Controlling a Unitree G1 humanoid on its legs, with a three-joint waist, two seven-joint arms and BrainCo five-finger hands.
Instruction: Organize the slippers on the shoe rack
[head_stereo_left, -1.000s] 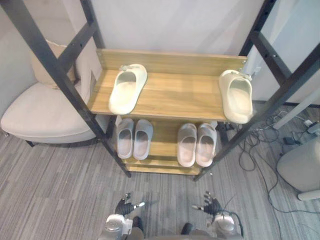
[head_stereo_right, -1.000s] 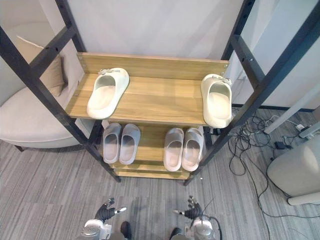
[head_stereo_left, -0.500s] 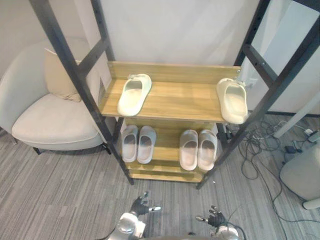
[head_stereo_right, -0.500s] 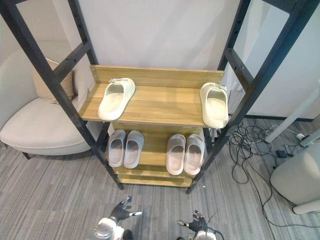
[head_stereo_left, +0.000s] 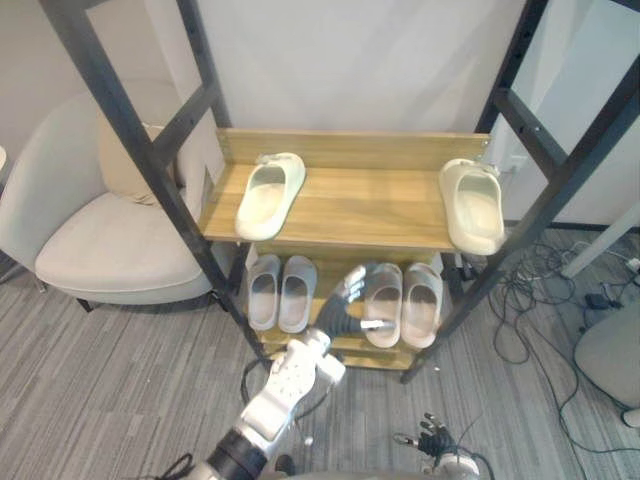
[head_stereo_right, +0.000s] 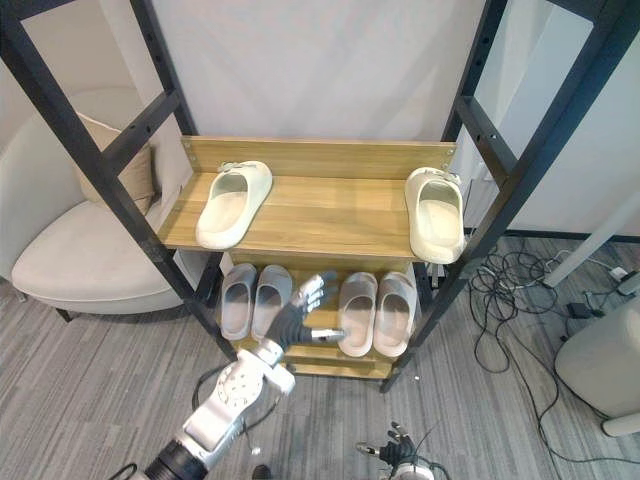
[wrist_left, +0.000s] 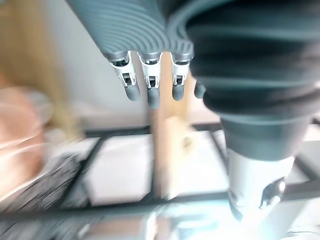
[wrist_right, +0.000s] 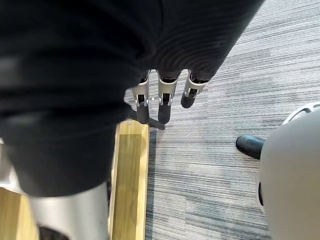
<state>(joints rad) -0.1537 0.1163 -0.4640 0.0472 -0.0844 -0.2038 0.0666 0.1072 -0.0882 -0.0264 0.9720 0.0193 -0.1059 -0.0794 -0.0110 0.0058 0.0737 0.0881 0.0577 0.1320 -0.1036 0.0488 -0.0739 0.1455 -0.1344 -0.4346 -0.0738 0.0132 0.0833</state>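
A black-framed shoe rack (head_stereo_left: 345, 143) has wooden shelves. On the upper shelf one cream slipper (head_stereo_left: 268, 196) lies at the left and its mate (head_stereo_left: 474, 206) at the far right, well apart. On the lower shelf a grey pair (head_stereo_left: 281, 292) sits at the left and a pale pink pair (head_stereo_left: 404, 303) at the right. My left hand (head_stereo_left: 346, 298) is raised in front of the lower shelf between the two pairs, open with fingers (wrist_left: 147, 85) spread, holding nothing. My right hand (head_stereo_left: 431, 438) hangs low over the floor, open, fingers (wrist_right: 162, 100) relaxed.
A cream armchair (head_stereo_left: 95, 245) with a cushion stands left of the rack. Loose cables (head_stereo_left: 535, 300) lie on the grey floor at the right, beside a white rounded object (head_stereo_left: 612, 352). A wooden board (wrist_right: 128, 180) shows in the right wrist view.
My left arm has risen from the bottom edge to the front of the lower shelf, fingers spread. The right hand stays low. The camera has shifted a little.
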